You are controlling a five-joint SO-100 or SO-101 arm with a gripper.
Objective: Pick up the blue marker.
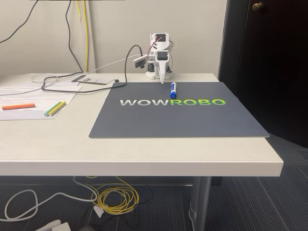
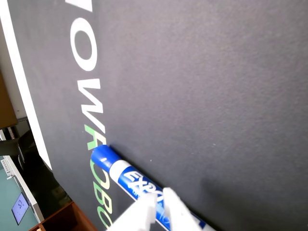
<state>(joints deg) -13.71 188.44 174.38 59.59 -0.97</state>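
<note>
Approach step: your end effector (image 2: 161, 204), fingers spread, hovers at the blue marker (image 2: 126, 177) on the mat (image 1: 192, 118); next, descend and pinch its barrel.

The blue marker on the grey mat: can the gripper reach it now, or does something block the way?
Probably yes. The blue marker lies alone on the grey mat, right beside the gripper. In the wrist view the white fingertips already overlap its barrel, with nothing between.
</note>
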